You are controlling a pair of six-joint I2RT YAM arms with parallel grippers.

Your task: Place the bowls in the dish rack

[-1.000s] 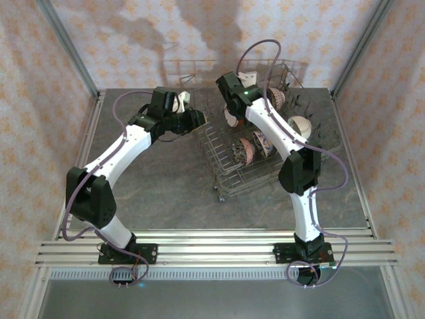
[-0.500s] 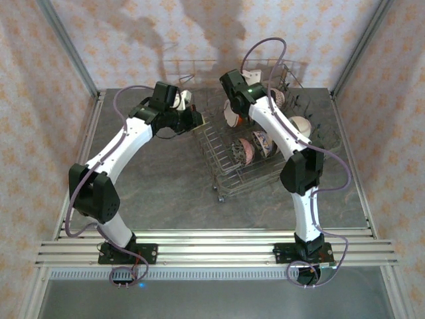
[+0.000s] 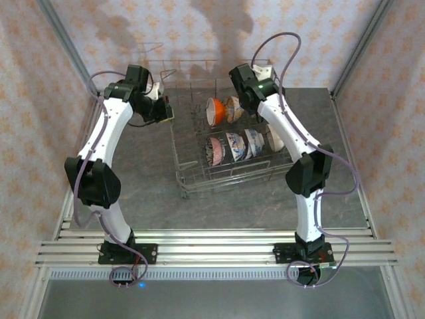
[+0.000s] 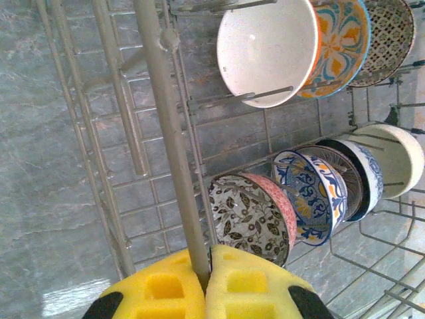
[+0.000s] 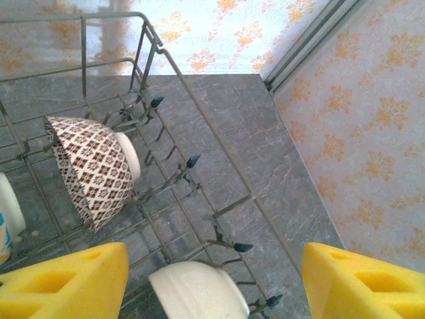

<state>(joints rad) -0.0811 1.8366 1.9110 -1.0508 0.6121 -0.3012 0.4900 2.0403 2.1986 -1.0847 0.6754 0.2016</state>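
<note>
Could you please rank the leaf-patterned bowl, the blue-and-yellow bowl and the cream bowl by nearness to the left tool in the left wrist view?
From the left tool, shut on the dish rack wire:
1. Leaf-patterned bowl, just right of it.
2. Blue-and-yellow bowl, mid-row.
3. Cream bowl, far right end.

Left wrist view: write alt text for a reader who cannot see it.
The left gripper has its yellow jaws shut on a thick wire of the dish rack. Beyond, patterned bowls stand on edge in two rows inside it.
</note>
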